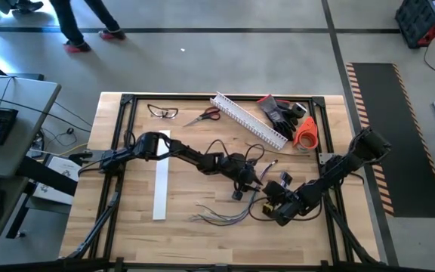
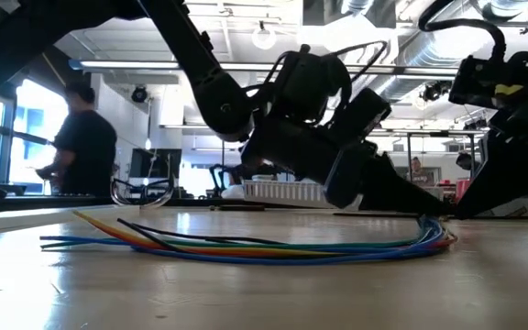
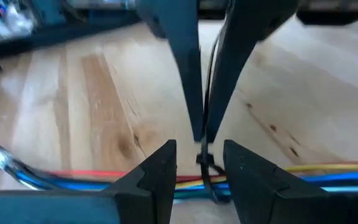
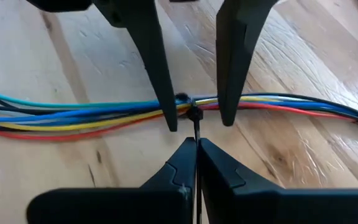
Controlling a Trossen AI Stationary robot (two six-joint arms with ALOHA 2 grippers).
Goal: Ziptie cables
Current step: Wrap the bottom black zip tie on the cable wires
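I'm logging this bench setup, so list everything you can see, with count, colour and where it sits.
cables: one bundle, blue, yellow, red, teal and dark, near middle of table
ziptie: one, dark, looped around the bundle
slotted channel: one, white, far side
flat strip: one, white, left of centre
scissors: one, red handles, far side
safety glasses: one, clear, far left
tape roll: one, orange, far right
gloves: dark, far right
people: at least two, one in dark clothes, background
left gripper: straddling the ziptie at the bundle
right gripper: shut on ziptie

arms: two dark jointed limbs, black cords looped along them
left claw (image 4: 191,118): tapered black fingers
right claw (image 4: 196,152): black wedge-shaped fingers
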